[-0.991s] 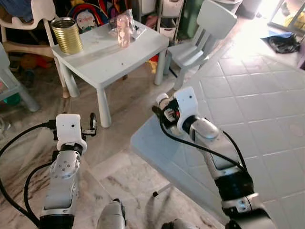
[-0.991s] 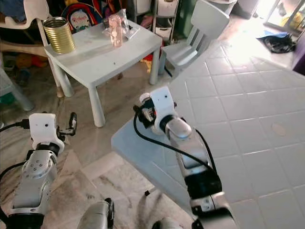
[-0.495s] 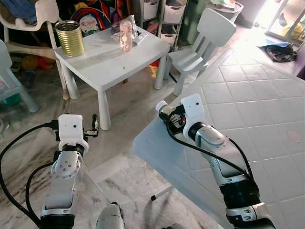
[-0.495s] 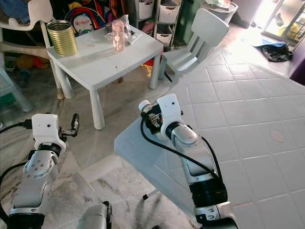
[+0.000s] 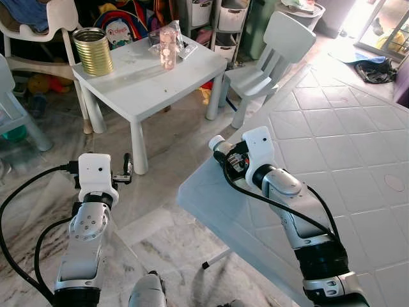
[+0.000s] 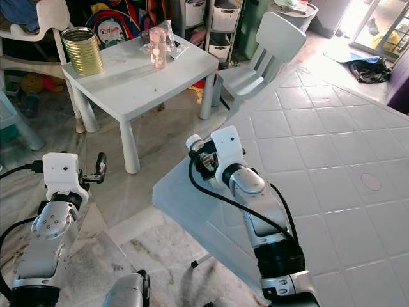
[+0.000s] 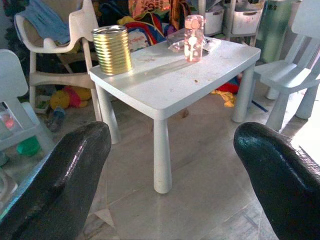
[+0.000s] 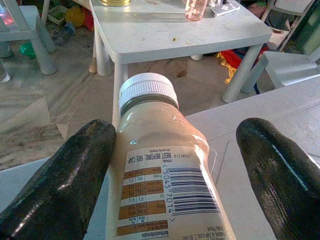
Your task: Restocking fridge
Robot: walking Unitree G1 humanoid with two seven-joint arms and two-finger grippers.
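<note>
Cream-beige plastic bottle [image 8: 160,170], white ribbed screw cap, paper label with a barcode, a "best before" line and brown-and-orange printed panels. It lies between the two black fingers [image 8: 55,185] of the right gripper [image 5: 225,153], cap pointing away from the wrist. One finger touches the bottle's side; the other stands well apart from it, so the jaws are open around the bottle and not closed on it. In the head views the bottle's white cap shows at the gripper's tip, above the near corner of a pale blue-grey tabletop [image 5: 211,211] printed with a tile pattern.

Left gripper [image 5: 126,169]: held forward over the marble floor [image 5: 172,236], jaws wide open, holding nothing; its wrist view looks between the two black fingers [image 7: 55,185] toward the small white table.

Small white children's table [image 5: 147,83]: stands ahead of the robot, well apart from both grippers. On it:
- gold ribbed tin can [image 5: 93,51], upright, near its left corner;
- pink translucent bottle [image 5: 168,48], upright, near the far edge;
- clear plastic packet [image 5: 185,46], just beside the pink bottle.

White children's chair [image 5: 268,51]: right of the small table. A second white chair [image 5: 38,32] stands behind the tin can, blue cloth [image 5: 22,13] on its seat.
</note>
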